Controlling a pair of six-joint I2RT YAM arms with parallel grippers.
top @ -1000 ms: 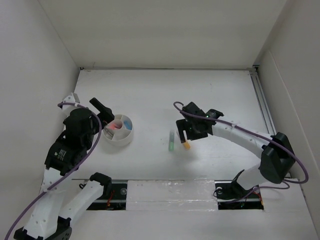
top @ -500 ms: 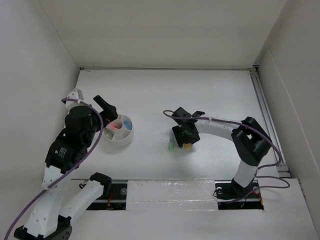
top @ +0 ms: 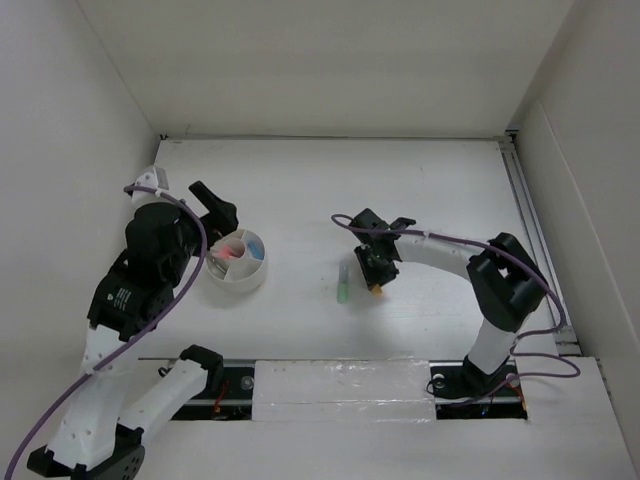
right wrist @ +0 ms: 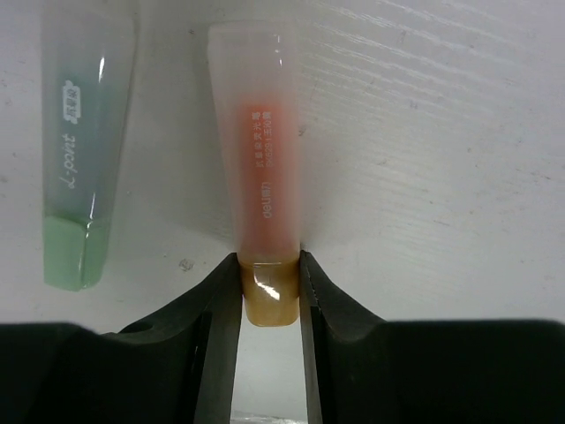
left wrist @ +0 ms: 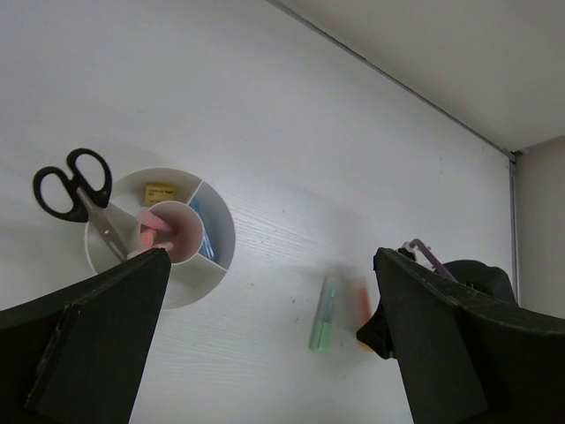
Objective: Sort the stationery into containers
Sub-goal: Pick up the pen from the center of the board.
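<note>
RIGHT ARM HAS THE MARKER BY ITS TIP: your right pincer (right wrist: 269,291) grips the amber end of a translucent orange stubby plastic marker (right wrist: 263,159), a finger pressed to each side. The orange marker lies flat on the white desk (right wrist: 424,132), its long axis running straight away from the pincer. A translucent green stubby marker (right wrist: 84,150) lies just beside it, roughly parallel and untouched. From above, the right arm reaches from its base toward mid-desk, wrist tipped down onto its catch.

The round white plastic tub with wedge compartments (top: 236,282) sits well apart to the robot's left, close under the left arm. By judgement you need a lift first, then a long carry leftward. Your left pincer (left wrist: 272,265) hangs above the tub, fingers spread wide with nothing between them. Black-handled scissors (left wrist: 75,190), a small tan eraser (left wrist: 159,191), pink pens (left wrist: 157,234) and a blue marker (left wrist: 201,231) already sit in the tub. The left arm is nearer the tub, the right nearer the two markers on the desk
</note>
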